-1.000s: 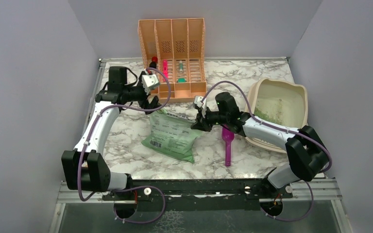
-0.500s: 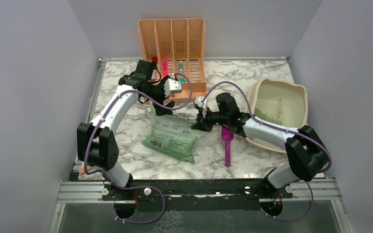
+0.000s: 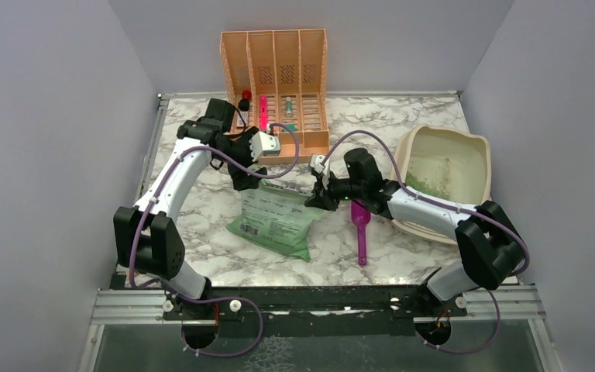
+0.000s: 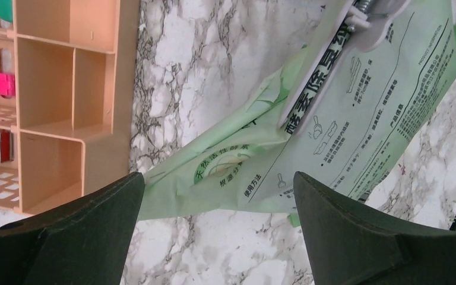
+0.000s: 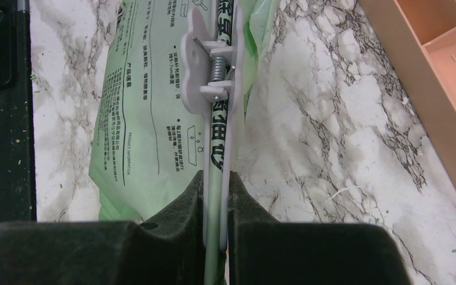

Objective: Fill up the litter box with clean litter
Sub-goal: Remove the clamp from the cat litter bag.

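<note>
- Top external view: the beige litter box [image 3: 481,142] sits at the right side of the marble table [image 3: 194,225], behind the right arm. A thin patch of clean litter [image 3: 434,177], green granules, covers only part of its floor.
- A pale green printed litter bag [image 3: 273,221] lies flat at mid-table, well apart from the box. A purple scoop [image 3: 363,232] lies between them, and a peach file organizer [image 3: 275,77] stands at the back.
- The right gripper [image 3: 316,198] meets the bag's right top edge. The left gripper [image 3: 243,177] hangs over its far left corner.
- Left wrist view: the left gripper [image 4: 217,184] has its jaws spread wide and holds nothing. The bag's folded corner [image 4: 225,172] lies between and below them, beside the organizer [image 4: 65,89]. A white bag clip [image 4: 347,32] crosses the bag's mouth.
- Right wrist view: the right gripper [image 5: 217,178] is clamped on the long bag clip [image 5: 211,65], with the bag's green edge [image 5: 136,119] pinched inside it.
- Judged step: unsealing the bag, with filling barely begun.
- To do it well, lower the left jaws over the corner and take several layers of film, not only the top sheet.
- Then hold the bag firm while the right gripper draws the clip off along its length.
- Keep the mouth raised, or granules may spill on the table.
</note>
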`<action>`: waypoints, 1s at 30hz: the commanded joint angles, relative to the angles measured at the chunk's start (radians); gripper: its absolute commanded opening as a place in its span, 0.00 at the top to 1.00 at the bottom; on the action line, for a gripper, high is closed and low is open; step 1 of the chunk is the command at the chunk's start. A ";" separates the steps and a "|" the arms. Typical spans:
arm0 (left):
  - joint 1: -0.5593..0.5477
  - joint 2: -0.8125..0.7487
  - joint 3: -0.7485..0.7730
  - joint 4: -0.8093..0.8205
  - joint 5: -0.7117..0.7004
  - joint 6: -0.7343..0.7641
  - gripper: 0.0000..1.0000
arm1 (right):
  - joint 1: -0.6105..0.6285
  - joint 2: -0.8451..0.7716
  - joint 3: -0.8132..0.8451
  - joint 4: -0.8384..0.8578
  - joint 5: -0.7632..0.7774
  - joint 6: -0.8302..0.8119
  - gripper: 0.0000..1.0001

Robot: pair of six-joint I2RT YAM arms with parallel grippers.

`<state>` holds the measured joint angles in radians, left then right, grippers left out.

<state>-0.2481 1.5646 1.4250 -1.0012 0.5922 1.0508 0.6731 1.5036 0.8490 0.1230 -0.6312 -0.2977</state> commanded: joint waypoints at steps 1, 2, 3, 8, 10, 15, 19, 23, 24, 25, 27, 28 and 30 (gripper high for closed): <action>0.012 -0.008 -0.009 -0.050 -0.031 0.042 0.05 | 0.004 -0.037 0.003 0.052 -0.051 -0.015 0.99; 0.011 0.003 -0.002 -0.049 -0.015 0.042 0.05 | 0.003 -0.038 0.005 0.053 -0.049 -0.011 0.99; 0.010 0.014 0.005 -0.051 -0.008 0.038 0.06 | 0.004 -0.039 0.005 0.055 -0.048 -0.007 0.99; -0.013 0.044 0.015 -0.051 -0.006 0.037 0.09 | 0.004 -0.046 0.018 0.055 -0.018 0.011 0.96; -0.024 0.059 0.005 -0.050 -0.007 0.037 0.13 | 0.003 -0.047 0.036 0.047 -0.007 0.022 0.87; -0.030 0.083 -0.038 -0.051 -0.009 0.011 0.36 | 0.003 -0.034 0.089 0.029 0.018 0.043 0.58; -0.030 0.065 -0.076 -0.050 0.006 0.000 0.54 | 0.003 -0.006 0.142 0.007 0.000 0.053 0.44; -0.030 0.056 -0.093 -0.051 0.009 -0.026 0.68 | 0.005 0.027 0.185 -0.006 -0.022 0.075 0.42; -0.030 0.052 -0.096 -0.051 0.009 -0.031 0.70 | 0.005 0.034 0.192 -0.005 -0.026 0.080 0.42; -0.030 0.049 -0.098 -0.051 0.009 -0.035 0.72 | 0.006 0.041 0.198 -0.005 -0.033 0.083 0.42; -0.030 0.040 -0.100 -0.049 0.009 -0.039 0.74 | 0.011 0.046 0.204 -0.003 -0.047 0.081 0.43; -0.030 0.035 -0.100 -0.050 0.007 -0.041 0.75 | 0.015 0.047 0.204 -0.006 -0.055 0.076 0.43; -0.028 0.025 -0.098 -0.044 0.002 -0.048 0.76 | 0.022 0.040 0.194 0.001 -0.073 0.059 0.42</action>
<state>-0.2707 1.6268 1.3445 -0.9676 0.5747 1.0370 0.6765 1.5360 1.0302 0.1177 -0.6453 -0.2325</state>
